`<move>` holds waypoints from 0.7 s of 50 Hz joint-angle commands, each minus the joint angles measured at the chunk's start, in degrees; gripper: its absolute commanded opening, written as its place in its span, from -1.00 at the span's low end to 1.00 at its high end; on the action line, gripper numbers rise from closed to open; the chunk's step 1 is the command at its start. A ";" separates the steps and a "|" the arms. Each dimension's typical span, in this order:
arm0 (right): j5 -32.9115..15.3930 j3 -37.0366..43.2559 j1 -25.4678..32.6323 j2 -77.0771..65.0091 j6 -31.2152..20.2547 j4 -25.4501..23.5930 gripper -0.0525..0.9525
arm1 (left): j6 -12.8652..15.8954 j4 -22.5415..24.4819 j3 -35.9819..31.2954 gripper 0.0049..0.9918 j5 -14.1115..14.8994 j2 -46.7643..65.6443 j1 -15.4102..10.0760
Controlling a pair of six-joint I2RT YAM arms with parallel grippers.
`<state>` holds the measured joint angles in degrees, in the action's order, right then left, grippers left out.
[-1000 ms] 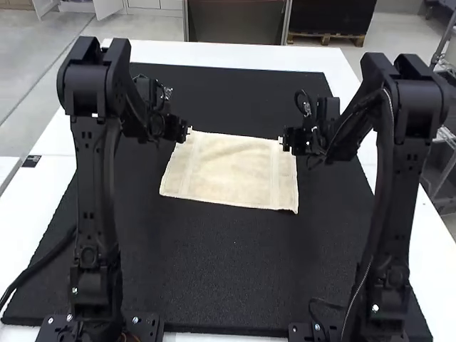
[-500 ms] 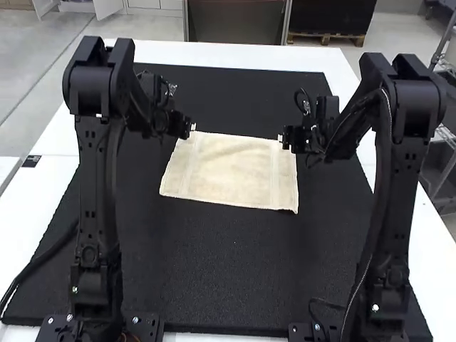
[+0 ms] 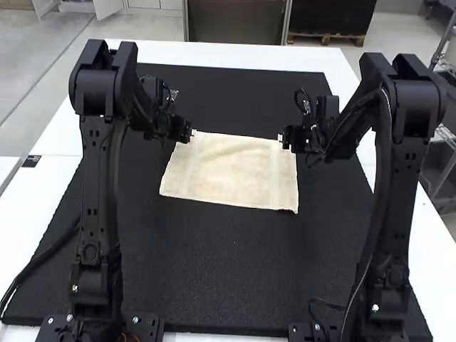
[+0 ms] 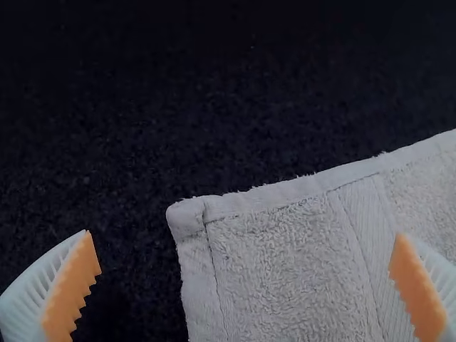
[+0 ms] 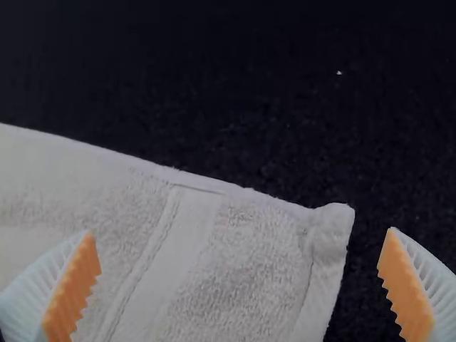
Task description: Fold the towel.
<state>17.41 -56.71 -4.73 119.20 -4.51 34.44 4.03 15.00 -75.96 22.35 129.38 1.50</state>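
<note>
Left wrist view: towel (image 4: 285,278) corner lies between the left gripper's (image 3: 189,135) fingers

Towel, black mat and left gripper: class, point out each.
Towel (image 3: 231,171): high view, its middle.
Black mat (image 3: 228,263): high view, bare near part.
Left gripper (image 4: 244,234): left wrist view, midway between its open fingertips.

So it's a white table (image 3: 214,53) with a black mat (image 3: 235,285) on top, pale grey floor (image 3: 35,78) beyond. Past the far edge there's a wooden pallet (image 3: 325,38), plus white cabinets (image 3: 153,4) behind the far left corner.
</note>
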 commanded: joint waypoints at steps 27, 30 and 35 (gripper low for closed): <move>1.49 -1.12 1.57 1.21 0.29 0.28 0.90 | 1.42 -1.12 -2.61 0.92 0.59 1.57 -0.18; 1.66 -1.12 1.66 1.21 0.29 0.28 0.90 | 1.50 -1.29 -2.61 0.92 0.68 1.66 -0.18; 1.93 -1.12 2.01 1.21 0.29 0.28 0.90 | 1.59 -1.82 -2.61 0.90 0.77 1.75 -0.18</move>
<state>18.20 -56.71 -4.03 120.01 -4.51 34.44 4.73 13.41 -77.01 22.35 129.49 1.48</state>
